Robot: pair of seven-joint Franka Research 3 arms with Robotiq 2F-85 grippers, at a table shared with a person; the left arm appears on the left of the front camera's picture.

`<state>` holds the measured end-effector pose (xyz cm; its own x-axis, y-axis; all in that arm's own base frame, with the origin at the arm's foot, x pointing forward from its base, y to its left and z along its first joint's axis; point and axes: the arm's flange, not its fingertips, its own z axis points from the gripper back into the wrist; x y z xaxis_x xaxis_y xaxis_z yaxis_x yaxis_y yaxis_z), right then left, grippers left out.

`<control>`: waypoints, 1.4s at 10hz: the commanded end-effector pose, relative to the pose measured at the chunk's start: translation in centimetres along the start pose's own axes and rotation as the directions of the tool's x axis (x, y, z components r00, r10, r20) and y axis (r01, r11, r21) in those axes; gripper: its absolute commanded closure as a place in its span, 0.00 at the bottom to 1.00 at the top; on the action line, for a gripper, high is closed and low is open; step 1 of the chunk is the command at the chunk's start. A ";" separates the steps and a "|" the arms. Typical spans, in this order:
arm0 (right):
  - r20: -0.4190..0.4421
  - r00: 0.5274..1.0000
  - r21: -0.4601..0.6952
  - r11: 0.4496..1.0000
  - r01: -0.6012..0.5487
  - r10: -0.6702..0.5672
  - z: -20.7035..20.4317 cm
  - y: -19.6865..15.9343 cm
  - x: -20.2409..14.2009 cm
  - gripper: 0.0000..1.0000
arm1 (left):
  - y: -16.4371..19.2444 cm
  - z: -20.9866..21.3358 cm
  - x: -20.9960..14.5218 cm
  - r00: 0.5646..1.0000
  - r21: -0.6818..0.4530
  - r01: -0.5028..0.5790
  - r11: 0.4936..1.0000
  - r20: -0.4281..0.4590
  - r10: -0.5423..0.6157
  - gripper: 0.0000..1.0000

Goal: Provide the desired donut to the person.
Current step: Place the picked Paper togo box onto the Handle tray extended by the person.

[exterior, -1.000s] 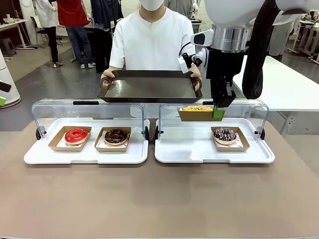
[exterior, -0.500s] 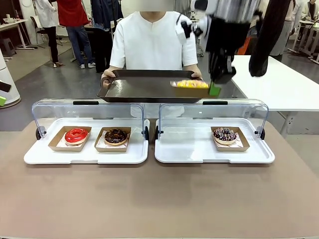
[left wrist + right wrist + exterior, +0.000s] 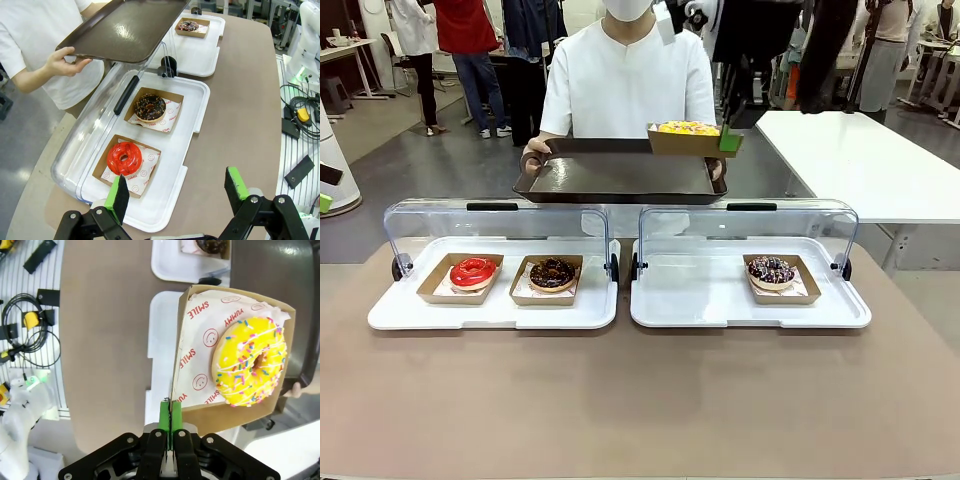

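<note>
right tool [image 3: 170, 407] pinching donut box [image 3: 220, 415] edge — tray [image 3: 260, 265] cut off | left tool [image 3: 177, 190] spread

"SMILE" and "YUMMY" (red print) on the paper liner [image 3: 197, 357]

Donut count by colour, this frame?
Yellow: 1, the yellow donut, its box pinched by the right gripper
Red: 1, the red donut
Chocolate: 2, the left chocolate donut and the right chocolate donut
Total: 4
</note>
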<state>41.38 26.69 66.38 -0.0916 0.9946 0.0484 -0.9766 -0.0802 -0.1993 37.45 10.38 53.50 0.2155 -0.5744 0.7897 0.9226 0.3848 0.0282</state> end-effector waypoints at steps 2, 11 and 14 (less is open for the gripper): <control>-0.014 1.000 -0.053 0.999 -0.003 0.002 -2.3 -5.0 1.6 0.99 | 0.0 0.1 0.0 1.000 -0.002 0.003 1.000 0.011 -0.003 0.00; 0.006 1.000 -0.019 1.000 -0.020 0.020 -9.6 -12.6 0.8 0.99 | 0.0 0.1 0.0 1.000 -0.002 0.003 1.000 0.011 -0.003 0.00; -0.031 1.000 -0.013 1.000 0.005 -0.005 -11.0 -12.8 0.2 0.99 | 0.0 0.1 0.0 1.000 -0.002 0.003 1.000 0.011 -0.003 0.00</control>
<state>55.65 28.79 58.52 -0.0890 0.9957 0.0271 -0.9765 -0.0819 -0.1991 37.44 10.40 53.50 0.2157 -0.5744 0.7897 0.9224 0.3852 0.0282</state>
